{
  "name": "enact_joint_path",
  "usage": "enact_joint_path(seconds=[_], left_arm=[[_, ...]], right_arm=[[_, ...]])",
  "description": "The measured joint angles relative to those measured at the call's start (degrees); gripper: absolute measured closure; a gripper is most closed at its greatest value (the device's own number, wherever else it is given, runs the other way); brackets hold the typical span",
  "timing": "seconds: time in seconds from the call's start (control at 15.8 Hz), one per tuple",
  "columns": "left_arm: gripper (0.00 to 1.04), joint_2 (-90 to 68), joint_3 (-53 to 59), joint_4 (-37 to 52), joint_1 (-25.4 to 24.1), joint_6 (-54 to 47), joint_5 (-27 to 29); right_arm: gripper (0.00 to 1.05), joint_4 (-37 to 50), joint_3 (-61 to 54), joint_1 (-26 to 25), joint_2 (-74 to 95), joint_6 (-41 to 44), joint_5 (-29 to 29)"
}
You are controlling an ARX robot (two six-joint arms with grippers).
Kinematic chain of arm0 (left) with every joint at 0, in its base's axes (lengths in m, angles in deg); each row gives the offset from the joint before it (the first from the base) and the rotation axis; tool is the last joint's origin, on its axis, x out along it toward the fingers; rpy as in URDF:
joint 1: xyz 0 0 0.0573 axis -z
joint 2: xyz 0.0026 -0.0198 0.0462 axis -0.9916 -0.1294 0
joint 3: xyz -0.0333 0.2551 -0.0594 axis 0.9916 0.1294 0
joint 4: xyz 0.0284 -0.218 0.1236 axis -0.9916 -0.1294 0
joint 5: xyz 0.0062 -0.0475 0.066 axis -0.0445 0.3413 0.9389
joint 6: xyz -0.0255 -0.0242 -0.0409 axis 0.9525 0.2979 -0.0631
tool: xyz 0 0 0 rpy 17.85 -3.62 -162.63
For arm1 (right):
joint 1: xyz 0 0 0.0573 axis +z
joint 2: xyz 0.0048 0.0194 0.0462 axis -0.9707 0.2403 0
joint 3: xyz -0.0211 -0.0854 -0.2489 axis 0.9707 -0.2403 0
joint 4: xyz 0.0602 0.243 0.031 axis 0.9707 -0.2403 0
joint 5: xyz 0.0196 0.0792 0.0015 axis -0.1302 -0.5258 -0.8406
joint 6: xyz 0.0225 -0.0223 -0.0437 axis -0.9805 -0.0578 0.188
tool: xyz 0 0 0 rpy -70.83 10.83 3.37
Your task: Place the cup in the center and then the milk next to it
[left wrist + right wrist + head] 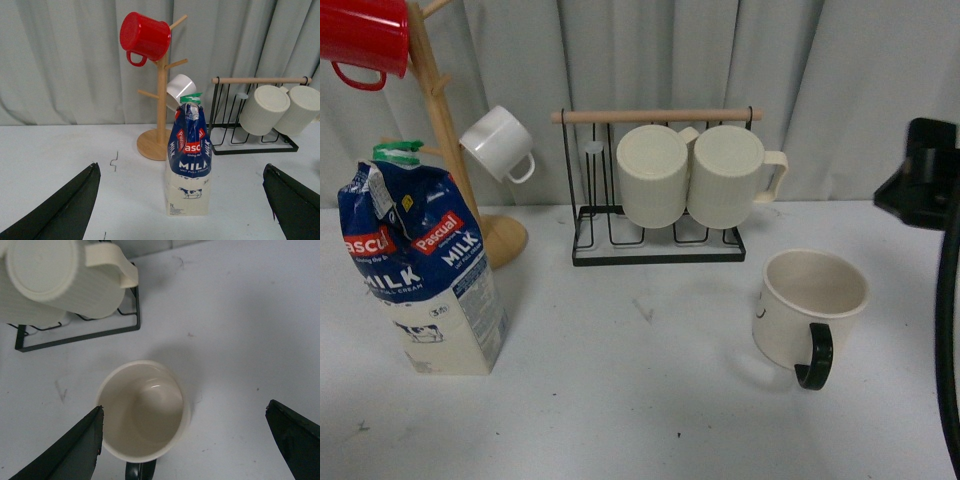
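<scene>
The cup (810,305), wide and cream with a black loop handle, stands upright on the right of the white table. In the right wrist view the cup (142,410) is seen from above, empty. My right gripper (185,405) is open up and to the right of it, not yet over it. The milk (420,270) stands upright at the left. In the left wrist view the milk (189,160) stands ahead of my open left gripper (181,167), apart from both fingers. The center (650,350) is bare tabletop by a small black mark (642,310).
A black wire rack (660,240) with two ribbed cream mugs (695,175) stands at the back. A wooden mug tree (445,130) at the back left carries a red mug (362,38) and a small white mug (498,143). My right arm (928,185) shows at the right edge.
</scene>
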Motion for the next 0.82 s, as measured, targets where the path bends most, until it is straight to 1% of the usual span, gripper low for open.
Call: enact_joint_path(seconds=[0.13, 0.25, 0.38, 0.63, 0.7, 0.76, 0.82], left_arm=[[0.07, 0.0, 0.0, 0.0, 0.0, 0.0, 0.0], [0.07, 0.0, 0.0, 0.0, 0.0, 0.0, 0.0], [0.07, 0.0, 0.0, 0.0, 0.0, 0.0, 0.0], [0.07, 0.0, 0.0, 0.0, 0.0, 0.0, 0.0], [0.07, 0.0, 0.0, 0.0, 0.0, 0.0, 0.0], [0.07, 0.0, 0.0, 0.0, 0.0, 0.0, 0.0], [0.07, 0.0, 0.0, 0.0, 0.0, 0.0, 0.0]], right_arm=[[0.06, -5.2, 6.8, 0.8, 8.9, -5.6, 1.1], [0.06, -7.6, 9.6, 1.1, 14.8, -9.4, 2.1], [0.06, -8.2, 11.5, 1.4, 18.7, -11.4, 2.7], [0.06, -8.4, 13.4, 1.5, 22.6, -12.5, 3.4], [0.12, -8.2, 13.4, 1.5, 22.6, -12.6, 3.7], [0.21, -8.4, 13.4, 1.5, 22.6, -12.8, 3.7], [0.27, -8.4, 13.4, 1.5, 22.6, -12.9, 3.7]])
